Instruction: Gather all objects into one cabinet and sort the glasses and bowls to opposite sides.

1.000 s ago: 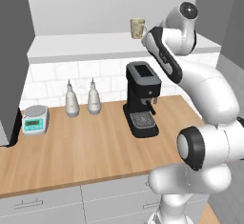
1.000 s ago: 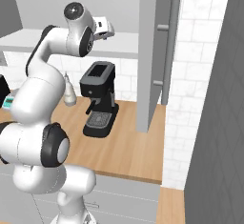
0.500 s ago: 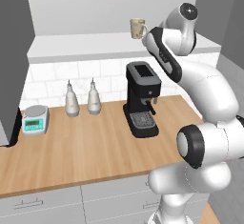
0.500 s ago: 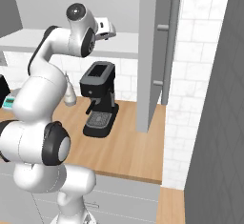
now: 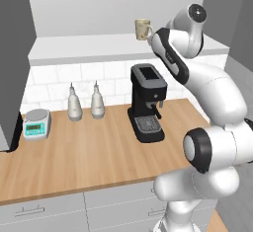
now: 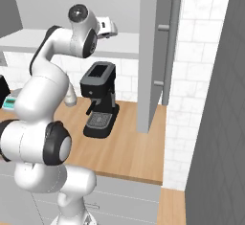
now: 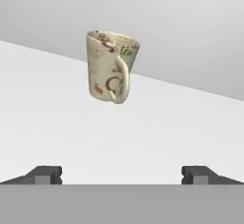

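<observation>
My pincer stood wide apart and held nothing, its two dark fingertips well apart at the bottom of the hand view. I saw a cream mug ahead of it, standing upright on the white shelf with its handle turned towards me and coloured print on its side. From the left base view the mug sat on the shelf in the wall recess, just beside my raised arm. Below it, a black coffee machine stood on the wooden counter.
</observation>
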